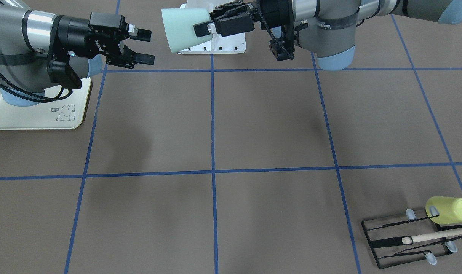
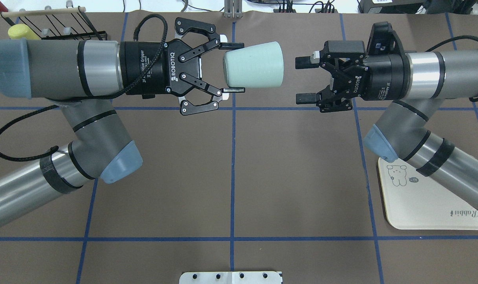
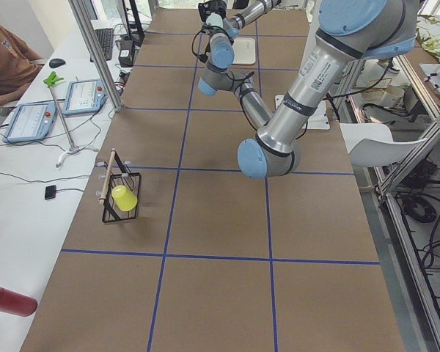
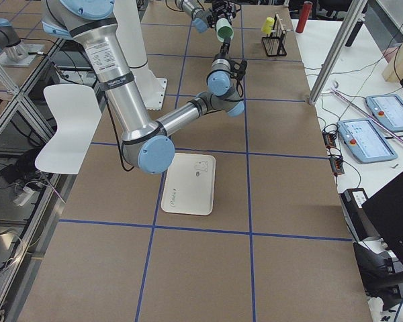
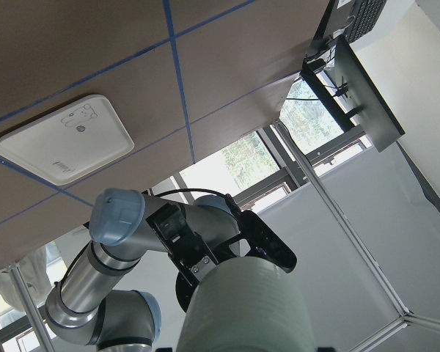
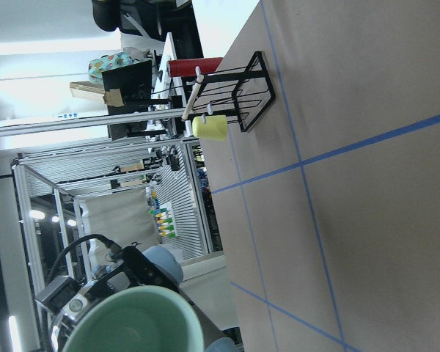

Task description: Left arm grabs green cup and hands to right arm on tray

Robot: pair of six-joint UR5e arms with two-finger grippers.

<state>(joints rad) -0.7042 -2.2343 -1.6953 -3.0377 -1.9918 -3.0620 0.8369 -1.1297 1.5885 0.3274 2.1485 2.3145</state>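
L tool (image 2: pixel 233 68) horiz., pinching green cup (image 2: pixel 256 65) by base; R tool (image 2: pixel 303 80) spread, facing cup mouth, apart.

The green cup (image 2: pixel 254 65), a pale mint tapered tumbler, is horizontal above the tabletop (image 2: pixel 231 177). The left end effector (image 2: pixel 234 68) grips it at the base end. The cup's mouth faces the right end effector (image 2: pixel 302 80), whose fingers are spread, near the cup but apart from it. The cream tray (image 2: pixel 420 213) lies flat beneath the right arm (image 2: pixel 432 154).
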